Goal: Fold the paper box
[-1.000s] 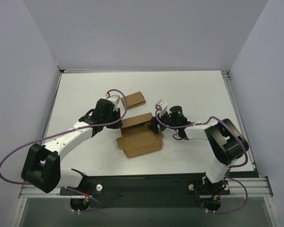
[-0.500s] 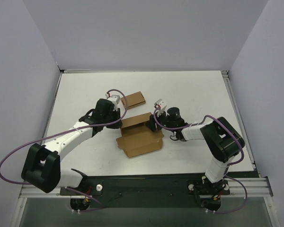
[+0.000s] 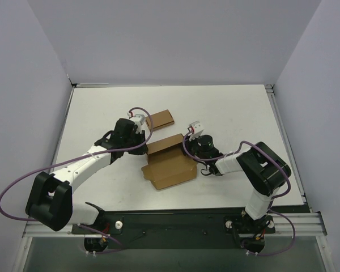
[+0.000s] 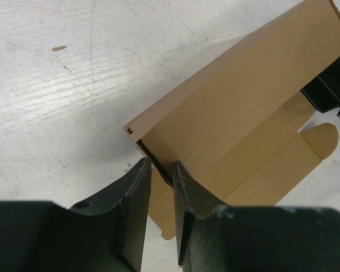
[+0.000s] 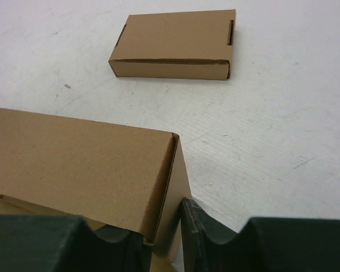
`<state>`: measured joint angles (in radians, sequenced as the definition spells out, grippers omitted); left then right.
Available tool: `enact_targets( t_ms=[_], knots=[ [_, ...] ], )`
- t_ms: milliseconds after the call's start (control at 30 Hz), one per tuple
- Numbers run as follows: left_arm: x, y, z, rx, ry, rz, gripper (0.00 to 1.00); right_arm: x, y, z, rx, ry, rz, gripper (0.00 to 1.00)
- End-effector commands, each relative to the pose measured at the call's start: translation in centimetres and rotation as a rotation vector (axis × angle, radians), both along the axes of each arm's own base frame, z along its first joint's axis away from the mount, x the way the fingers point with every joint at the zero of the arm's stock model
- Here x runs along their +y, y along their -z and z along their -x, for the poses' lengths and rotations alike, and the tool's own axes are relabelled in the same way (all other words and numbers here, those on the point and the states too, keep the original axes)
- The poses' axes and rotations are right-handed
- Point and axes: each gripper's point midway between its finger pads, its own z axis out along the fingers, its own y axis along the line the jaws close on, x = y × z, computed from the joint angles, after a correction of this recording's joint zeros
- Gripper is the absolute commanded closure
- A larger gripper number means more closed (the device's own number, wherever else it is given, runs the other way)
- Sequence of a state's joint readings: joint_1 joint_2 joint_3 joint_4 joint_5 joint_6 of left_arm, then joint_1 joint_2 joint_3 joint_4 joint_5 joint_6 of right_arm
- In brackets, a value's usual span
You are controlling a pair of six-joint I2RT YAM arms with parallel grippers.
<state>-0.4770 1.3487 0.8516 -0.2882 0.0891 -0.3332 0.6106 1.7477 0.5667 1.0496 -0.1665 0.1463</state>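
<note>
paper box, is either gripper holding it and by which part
Left gripper pinches the paper box by a wall edge near its corner. Right gripper straddles the end wall; grip unclear.

A small closed cardboard box (image 3: pixel 160 119) lies flat on the white table (image 3: pixel 232 107).

The plain brown paper box (image 3: pixel 169 165) is sitting half-folded on the white table (image 3: pixel 102 107), its far wall standing up and its wide tabbed flap spreading flat toward the near edge

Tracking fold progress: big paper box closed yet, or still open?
Still open, half folded: paper box far side is folded up; near panel with tabs lies flat on table.
</note>
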Motion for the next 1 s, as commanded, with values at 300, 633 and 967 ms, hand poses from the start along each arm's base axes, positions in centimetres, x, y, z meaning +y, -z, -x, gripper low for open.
enact_targets(
  t_ms=[300,633,967],
  knots=[
    [-2.2,-4.0,-0.7,-0.111,0.044,0.139,0.67,-1.1,-1.4,-0.5,0.008,0.135,-0.019,1.00],
    [-1.4,-9.4,-2.5,-0.290,0.003,0.141,0.32,-3.0,-2.1,0.5,0.061,0.204,0.047,1.00],
    [-2.7,-12.2,0.6,-0.424,0.161,0.160,0.24,-2.5,-4.3,2.2,0.160,0.138,0.073,1.00]
  ],
)
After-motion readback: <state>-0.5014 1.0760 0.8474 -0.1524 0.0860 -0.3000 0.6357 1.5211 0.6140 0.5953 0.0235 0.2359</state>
